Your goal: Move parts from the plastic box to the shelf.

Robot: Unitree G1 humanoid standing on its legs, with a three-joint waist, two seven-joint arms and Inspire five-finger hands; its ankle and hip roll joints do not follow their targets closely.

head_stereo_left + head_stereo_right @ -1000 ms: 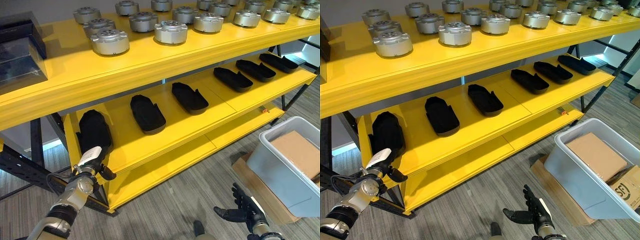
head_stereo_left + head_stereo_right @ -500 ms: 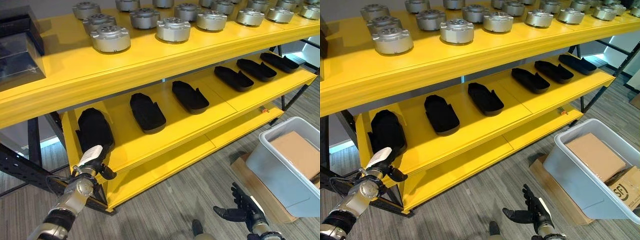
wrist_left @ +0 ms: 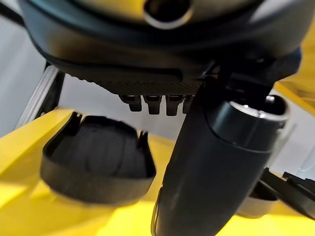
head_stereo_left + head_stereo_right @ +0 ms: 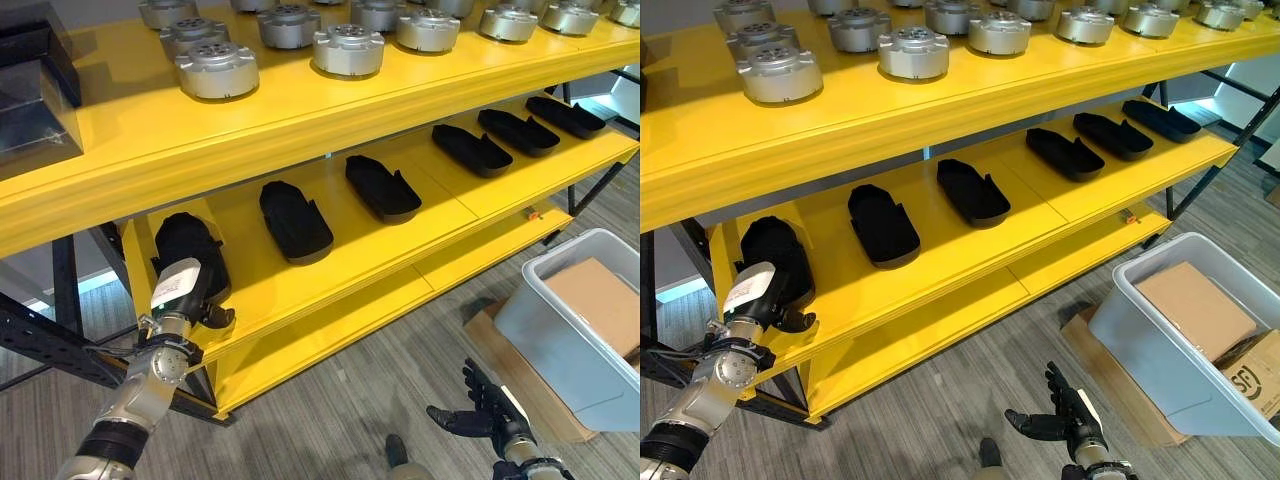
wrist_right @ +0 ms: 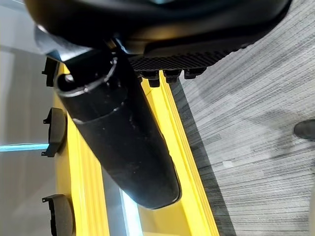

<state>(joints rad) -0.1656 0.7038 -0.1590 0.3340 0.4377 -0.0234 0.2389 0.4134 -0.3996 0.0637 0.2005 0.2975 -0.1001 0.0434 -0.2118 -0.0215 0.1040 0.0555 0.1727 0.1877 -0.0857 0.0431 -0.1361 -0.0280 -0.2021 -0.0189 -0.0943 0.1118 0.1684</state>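
Left hand [image 4: 182,292] reaches open-fingered at the shelf's [image 4: 330,255] endmost black part [image 4: 186,247]; right hand [image 4: 487,412] hangs open

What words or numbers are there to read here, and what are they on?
Dark print on the cardboard piece at the plastic box: "SF".
Yellow shelf, metal parts, black parts: no writing to be seen.

The shelf [image 4: 330,110] was bright yellow and the parts [image 4: 294,220] on its middle level were black. The plastic box [image 4: 560,330] was pale grey, the floor [image 4: 340,410] grey with stripes.
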